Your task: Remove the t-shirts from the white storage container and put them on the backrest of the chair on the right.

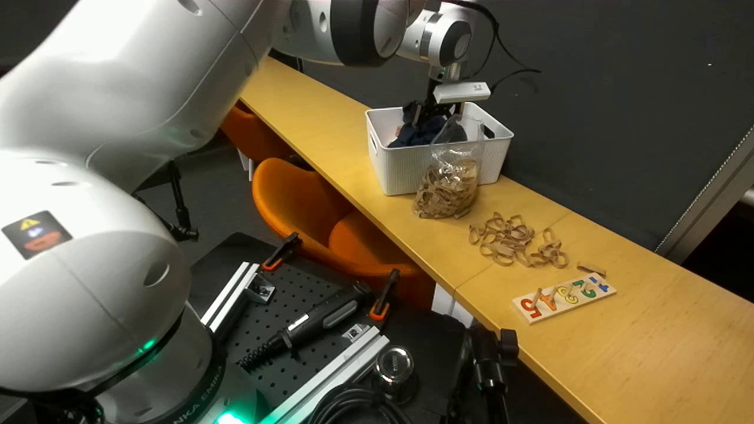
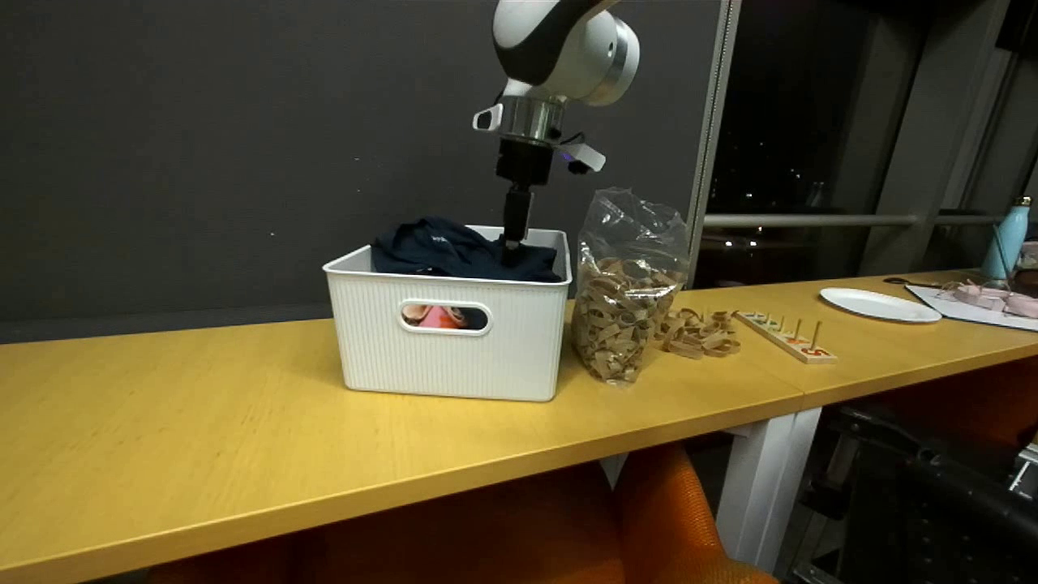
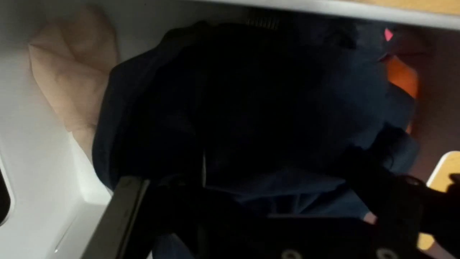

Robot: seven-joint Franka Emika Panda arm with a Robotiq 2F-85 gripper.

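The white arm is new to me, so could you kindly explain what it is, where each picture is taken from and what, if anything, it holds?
It is a robot arm ending in a two-fingered tool. Two pictures look on from outside the robot; the dark close-up is taken at its wrist, facing into the white box. That box stands on a wooden table beside a clear bag of brown loops; farther along lie loose loops and a number board. Orange chairs stand by the table. In the box are a dark blue shirt and beige cloth. The tool points down at the shirt, its fingers apart, so it probably holds nothing; it is too dark to tell whether they touch.
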